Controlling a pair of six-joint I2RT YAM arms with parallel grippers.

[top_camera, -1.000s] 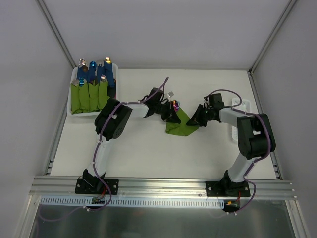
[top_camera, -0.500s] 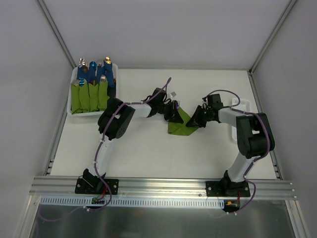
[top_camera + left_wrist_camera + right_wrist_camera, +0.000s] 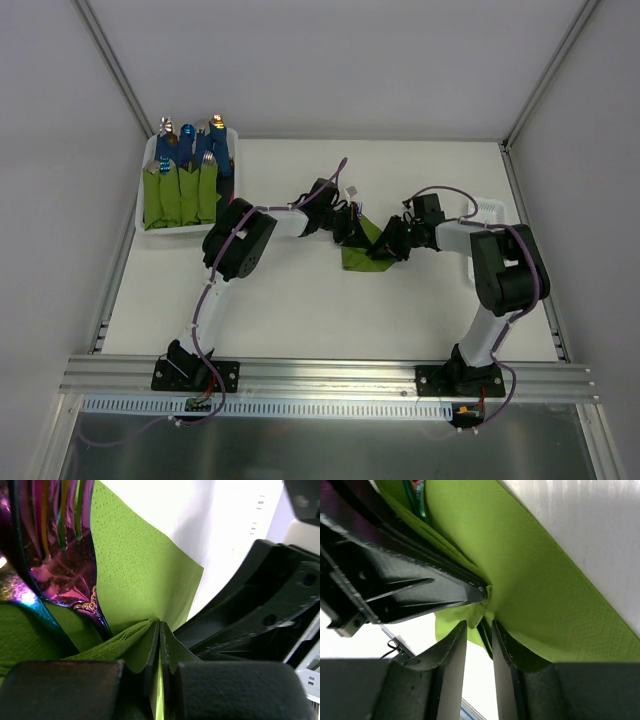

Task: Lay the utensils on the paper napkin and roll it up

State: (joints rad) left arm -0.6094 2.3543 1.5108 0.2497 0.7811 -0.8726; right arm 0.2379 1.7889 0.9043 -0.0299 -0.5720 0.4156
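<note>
The olive-green paper napkin (image 3: pixel 362 257) lies mid-table, partly folded up. My left gripper (image 3: pixel 352 232) is shut on a fold of it; in the left wrist view the pads (image 3: pixel 150 645) pinch the napkin (image 3: pixel 140 575) beside the iridescent reddish utensils (image 3: pixel 55 555). My right gripper (image 3: pixel 386 245) is at the napkin's right edge. In the right wrist view its fingers (image 3: pixel 451 650) stand narrowly apart around the napkin's (image 3: pixel 535 590) bunched edge, tip to tip with the left gripper (image 3: pixel 395 590). A utensil tip (image 3: pixel 417 500) shows there. In the top view the utensils are mostly hidden.
A white tray (image 3: pixel 143 215) at the back left holds several green and blue rolled bundles (image 3: pixel 180 192) with utensils in them. A white holder (image 3: pixel 488 212) sits under the right arm near the table's right edge. Grey walls enclose the table.
My right gripper has moved left to the napkin's edge. My left gripper has shifted slightly right, still shut on the napkin.
</note>
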